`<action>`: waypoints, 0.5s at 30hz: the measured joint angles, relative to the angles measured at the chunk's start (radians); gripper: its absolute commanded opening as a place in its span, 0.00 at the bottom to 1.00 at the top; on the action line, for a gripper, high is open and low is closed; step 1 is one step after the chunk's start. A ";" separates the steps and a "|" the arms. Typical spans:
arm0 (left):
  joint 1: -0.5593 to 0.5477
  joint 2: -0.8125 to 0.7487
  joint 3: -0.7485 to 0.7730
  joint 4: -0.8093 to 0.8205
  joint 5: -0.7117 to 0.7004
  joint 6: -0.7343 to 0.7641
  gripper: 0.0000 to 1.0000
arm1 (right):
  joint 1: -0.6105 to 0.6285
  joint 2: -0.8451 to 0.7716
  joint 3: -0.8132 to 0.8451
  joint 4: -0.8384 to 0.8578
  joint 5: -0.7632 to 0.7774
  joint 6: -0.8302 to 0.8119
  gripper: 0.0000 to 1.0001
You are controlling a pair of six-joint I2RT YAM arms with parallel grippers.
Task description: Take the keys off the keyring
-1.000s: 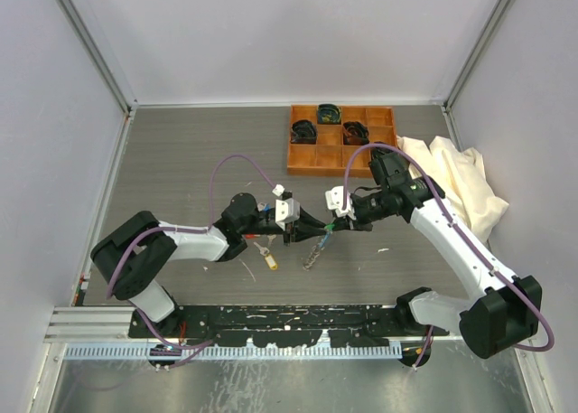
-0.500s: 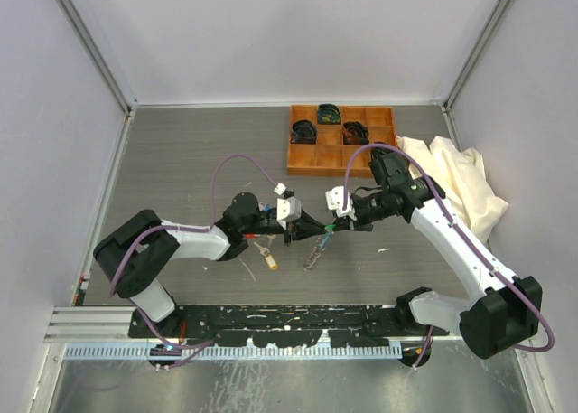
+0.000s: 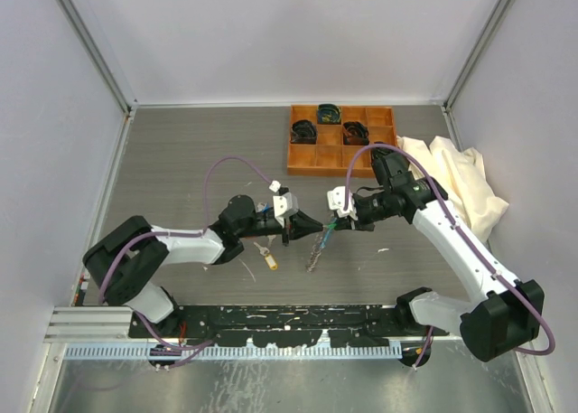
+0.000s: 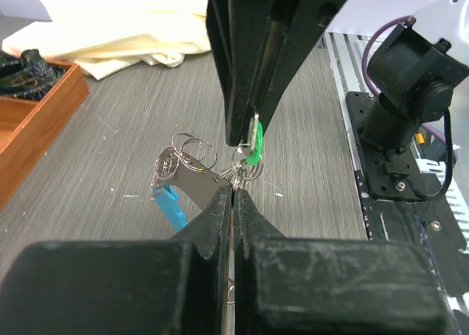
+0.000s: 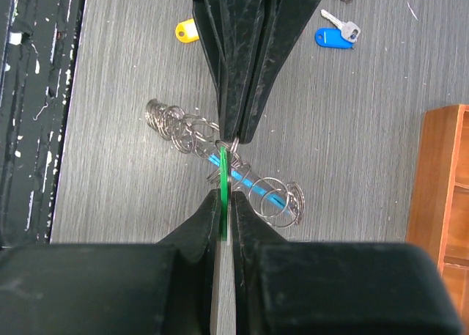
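Over the table point(image 3: 199, 151) the keyring point(image 5: 176, 126) droops, my left claw point(image 4: 232, 193) clenched on its coil and my right claw point(image 5: 223, 196) clenched on the green-tagged key point(image 4: 254, 146), tip facing tip, the coil's length crosswise to the straight-apart pull I judge comes next.

top view looks down; both wrist views share the keyring point(image 5: 176, 126), close

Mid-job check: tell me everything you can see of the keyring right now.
The keyring is a floppy string of silvery wire rings with a light-blue plastic segment through it, strung out slantwise over the grey table. The left gripper is shut on a ring near its middle; the right gripper pinches the green-tagged key attached there.
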 measured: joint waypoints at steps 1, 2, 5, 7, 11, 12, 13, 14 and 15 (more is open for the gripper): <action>0.000 -0.011 -0.001 -0.014 -0.013 -0.008 0.00 | 0.000 -0.002 0.000 0.000 0.002 0.000 0.01; 0.000 -0.023 -0.002 -0.029 -0.027 -0.019 0.00 | 0.000 -0.003 0.000 0.000 0.003 0.000 0.01; -0.003 -0.056 -0.016 -0.051 -0.076 -0.046 0.00 | 0.000 -0.004 0.000 0.000 0.007 0.002 0.01; -0.010 -0.069 -0.024 -0.056 -0.105 -0.059 0.00 | 0.000 -0.004 0.000 0.000 0.011 0.003 0.01; -0.038 -0.076 -0.032 -0.064 -0.175 -0.089 0.00 | 0.001 -0.005 0.000 0.000 0.017 0.008 0.01; -0.045 -0.076 -0.032 -0.064 -0.193 -0.098 0.00 | 0.002 -0.005 0.000 0.000 0.021 0.012 0.01; -0.051 -0.076 -0.033 -0.066 -0.211 -0.103 0.00 | 0.003 -0.005 0.000 0.000 0.024 0.014 0.01; -0.057 -0.076 -0.035 -0.066 -0.229 -0.107 0.00 | 0.006 -0.005 -0.001 0.001 0.032 0.019 0.01; -0.063 -0.076 -0.038 -0.066 -0.248 -0.111 0.00 | 0.008 -0.005 -0.002 0.003 0.038 0.023 0.01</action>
